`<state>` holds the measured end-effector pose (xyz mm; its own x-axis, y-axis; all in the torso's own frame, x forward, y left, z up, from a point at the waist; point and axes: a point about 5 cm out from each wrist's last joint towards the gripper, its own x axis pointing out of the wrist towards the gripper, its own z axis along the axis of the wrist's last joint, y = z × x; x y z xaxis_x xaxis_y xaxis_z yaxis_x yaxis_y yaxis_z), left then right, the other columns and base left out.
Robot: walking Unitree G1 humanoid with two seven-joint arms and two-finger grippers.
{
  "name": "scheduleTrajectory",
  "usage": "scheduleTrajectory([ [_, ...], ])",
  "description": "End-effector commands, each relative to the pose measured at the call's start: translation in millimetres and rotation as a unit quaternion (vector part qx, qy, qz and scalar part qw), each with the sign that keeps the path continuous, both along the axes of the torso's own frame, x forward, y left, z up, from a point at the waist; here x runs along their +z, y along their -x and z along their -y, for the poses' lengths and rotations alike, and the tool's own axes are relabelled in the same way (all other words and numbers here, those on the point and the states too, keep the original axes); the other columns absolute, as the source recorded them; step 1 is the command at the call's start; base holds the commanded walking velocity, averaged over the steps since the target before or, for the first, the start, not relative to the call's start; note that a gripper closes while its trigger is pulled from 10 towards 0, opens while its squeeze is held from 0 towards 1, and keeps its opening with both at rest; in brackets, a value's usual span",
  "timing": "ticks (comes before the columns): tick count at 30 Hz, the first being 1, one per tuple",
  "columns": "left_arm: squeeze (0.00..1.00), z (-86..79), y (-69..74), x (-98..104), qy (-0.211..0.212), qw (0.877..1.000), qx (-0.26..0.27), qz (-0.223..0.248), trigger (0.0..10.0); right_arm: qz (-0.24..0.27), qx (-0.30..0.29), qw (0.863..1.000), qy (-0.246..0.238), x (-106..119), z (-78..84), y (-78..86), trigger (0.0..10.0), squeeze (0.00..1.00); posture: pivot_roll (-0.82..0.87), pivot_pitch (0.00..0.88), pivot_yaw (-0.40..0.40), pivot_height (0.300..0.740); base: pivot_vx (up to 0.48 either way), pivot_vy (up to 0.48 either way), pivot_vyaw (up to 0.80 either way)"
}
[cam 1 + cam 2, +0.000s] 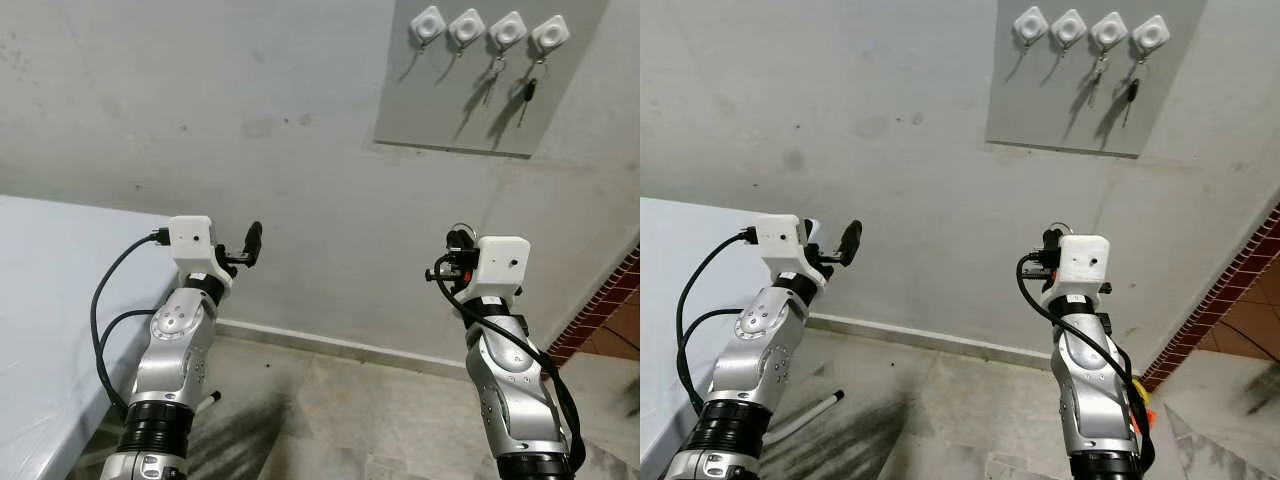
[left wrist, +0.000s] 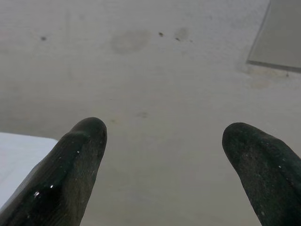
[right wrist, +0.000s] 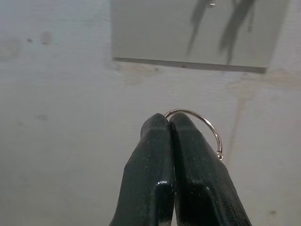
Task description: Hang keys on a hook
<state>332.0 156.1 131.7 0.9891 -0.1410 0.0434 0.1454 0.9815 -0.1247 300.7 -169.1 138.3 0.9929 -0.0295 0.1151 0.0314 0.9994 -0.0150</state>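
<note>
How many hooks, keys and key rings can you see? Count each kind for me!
White hooks on the grey board: 4
Sets of keys hanging from hooks: 2
Key rings held in the right gripper: 1
Total: 7

no readable text, labels or numbers

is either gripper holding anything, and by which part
The right gripper pinches a key ring by its wire loop between closed fingers. The left gripper is open, holding nothing.
</note>
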Motion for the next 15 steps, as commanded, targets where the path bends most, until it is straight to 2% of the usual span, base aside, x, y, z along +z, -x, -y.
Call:
scheduleTrajectory([
  [1,0.0,-1.2,0.1,4.2,-0.012,1.0,-0.005,0.005,10.0,0.005,-0.005,1.0,0.002,3.1,1.7,0.9,10.0,0.0,-0.06,0.0,0.033,0.74,0.0,0.0,-0.73],
  [15,0.0,1.7,-0.2,9.1,-0.027,0.999,-0.013,0.018,10.0,0.002,-0.014,1.0,0.001,3.4,2.4,1.3,10.0,0.0,-0.06,0.0,0.037,0.74,0.0,0.0,-0.73],
])
